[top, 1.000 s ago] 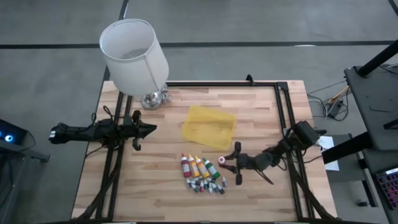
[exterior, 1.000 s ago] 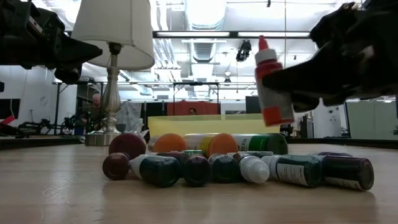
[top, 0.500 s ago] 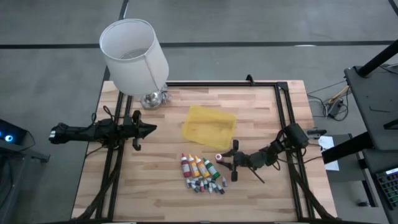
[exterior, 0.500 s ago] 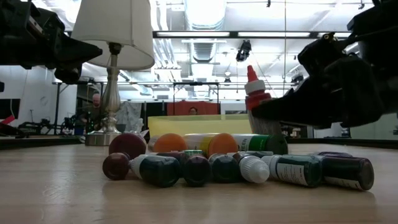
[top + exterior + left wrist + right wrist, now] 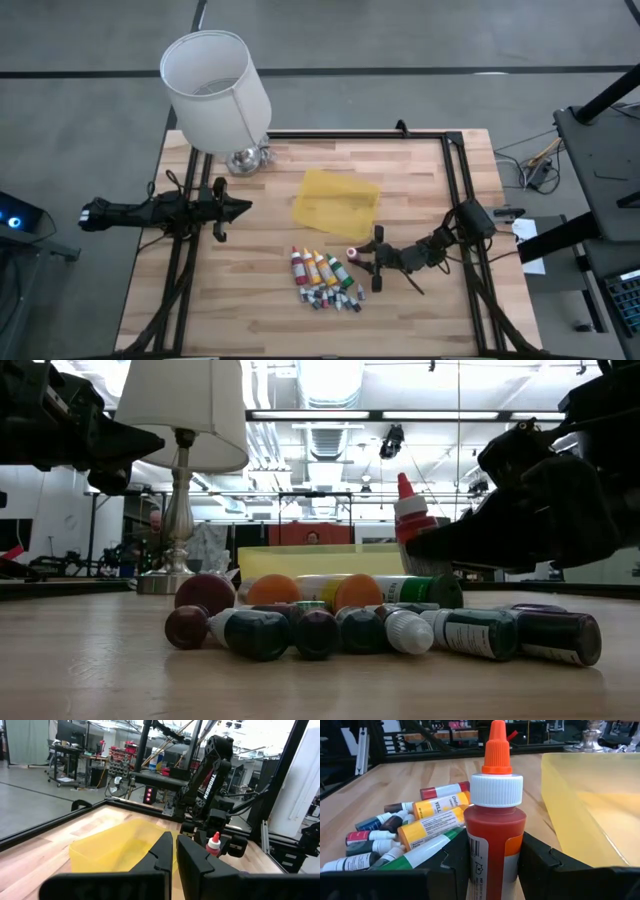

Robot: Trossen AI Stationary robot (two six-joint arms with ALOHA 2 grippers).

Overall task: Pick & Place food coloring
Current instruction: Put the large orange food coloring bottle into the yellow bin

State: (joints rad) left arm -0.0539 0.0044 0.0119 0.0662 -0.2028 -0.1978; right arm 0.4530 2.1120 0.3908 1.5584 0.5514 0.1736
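I see the right gripper (image 5: pixel 360 262) low over the butcher-block wooden table (image 5: pixel 420 180), pinching an upright red squeeze bottle with a white collar and orange-red pointed tip (image 5: pixel 494 827) between its two dark fingers (image 5: pixel 540 865), just beside the translucent yellow plastic tray (image 5: pixel 335 204). The remaining food coloring, a row of finger-length bottles and a cluster of tiny mixed-colour vials (image 5: pixel 322 278), lies on the table near the held bottle. The left gripper (image 5: pixel 238 207) hangs over the table's left edge with fingers pressed together, near the white-shaded lamp with a silver base (image 5: pixel 215 85).
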